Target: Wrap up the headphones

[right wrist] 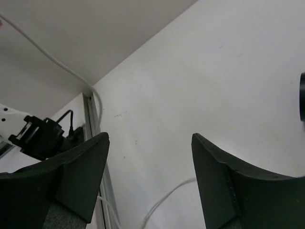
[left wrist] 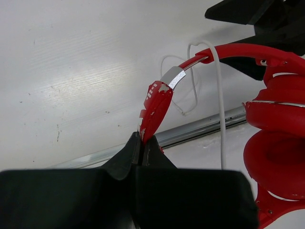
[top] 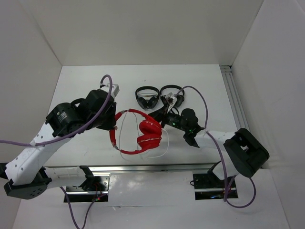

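I had the left gripper (left wrist: 141, 143) clenched on the middle of the red headphones' headband, its jaws pinched flat on the red top piece between the two silver sliders. From that hold the headband (left wrist: 238, 50) arched away to the right across the worktop (top: 81, 90), so its long axis ran roughly left to right, and the two cups (left wrist: 279, 143) lay stacked at the far end of the arc. The right gripper (right wrist: 150, 143) was released, its jaws standing wide with nothing between them. From above it sat just beside the cups on their far right side, between them and the two black headphones (top: 147, 98). The white cable (left wrist: 220, 105) was draped once over the headband and otherwise lay slack, looping on the worktop on the near side of the cups. My judgement was that the free right arm was the one to fetch it. The loose run lay below and nearer than that gripper, so it would have to come back over the cups to reach it.
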{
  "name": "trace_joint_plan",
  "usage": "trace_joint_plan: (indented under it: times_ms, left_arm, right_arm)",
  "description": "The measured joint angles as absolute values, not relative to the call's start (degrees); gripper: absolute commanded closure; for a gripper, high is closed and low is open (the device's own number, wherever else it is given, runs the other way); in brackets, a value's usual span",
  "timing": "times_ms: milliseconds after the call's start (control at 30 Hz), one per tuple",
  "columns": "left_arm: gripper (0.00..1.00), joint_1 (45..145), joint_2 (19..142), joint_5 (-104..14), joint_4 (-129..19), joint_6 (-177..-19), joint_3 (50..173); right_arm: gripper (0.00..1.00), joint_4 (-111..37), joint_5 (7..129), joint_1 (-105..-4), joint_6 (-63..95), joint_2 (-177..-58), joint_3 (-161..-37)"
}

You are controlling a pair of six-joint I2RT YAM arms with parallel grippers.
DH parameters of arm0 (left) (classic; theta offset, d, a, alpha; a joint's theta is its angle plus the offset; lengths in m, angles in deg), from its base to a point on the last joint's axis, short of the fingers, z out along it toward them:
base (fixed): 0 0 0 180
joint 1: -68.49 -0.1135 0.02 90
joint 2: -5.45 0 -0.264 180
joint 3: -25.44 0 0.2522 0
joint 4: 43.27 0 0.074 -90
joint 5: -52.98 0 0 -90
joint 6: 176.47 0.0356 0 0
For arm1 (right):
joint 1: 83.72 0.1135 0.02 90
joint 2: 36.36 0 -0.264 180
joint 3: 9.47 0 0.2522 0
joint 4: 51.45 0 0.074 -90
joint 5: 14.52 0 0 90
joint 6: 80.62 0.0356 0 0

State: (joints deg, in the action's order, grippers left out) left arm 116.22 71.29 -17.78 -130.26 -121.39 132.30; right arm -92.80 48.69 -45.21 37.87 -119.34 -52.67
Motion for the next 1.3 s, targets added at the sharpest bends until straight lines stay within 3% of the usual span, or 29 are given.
trace_joint_plan:
  times_ms: [600, 733, 767, 800, 833, 867, 1300]
  left_arm:
    - [1.00, 114.9, 70.7, -21.3, -128.2, -122.8, 132.5]
    - [1.00, 114.4, 70.7, -22.7, -127.0, -123.0, 132.9]
    - [1.00, 114.3, 70.7, -23.0, -126.7, -123.1, 133.0]
    - [1.00, 114.3, 70.7, -23.5, -126.3, -123.1, 133.1]
    - [1.00, 114.3, 70.7, -23.9, -125.9, -123.2, 133.2]
    - [1.00, 114.3, 70.6, -24.4, -125.5, -123.4, 133.2]
    - [1.00, 114.3, 68.1, -29.0, -123.6, -124.5, 135.3]
  right_arm:
    - [0.23, -100.2, 37.7, -41.2, 40.8, -124.2, -52.7]
    - [0.55, -102.1, 38.2, -40.3, 41.5, -125.9, -52.7]
    - [0.68, -102.5, 38.3, -40.2, 41.6, -126.2, -52.7]
    - [0.88, -103.3, 38.7, -40.1, 41.8, -126.5, -52.7]
    - [0.97, -104.0, 39.0, -40.0, 41.9, -126.7, -52.7]
    - [1.00, -104.3, 39.5, -40.0, 42.1, -126.8, -52.7]
    - [1.00, -104.5, 49.4, -40.6, 41.9, -126.6, -51.9]
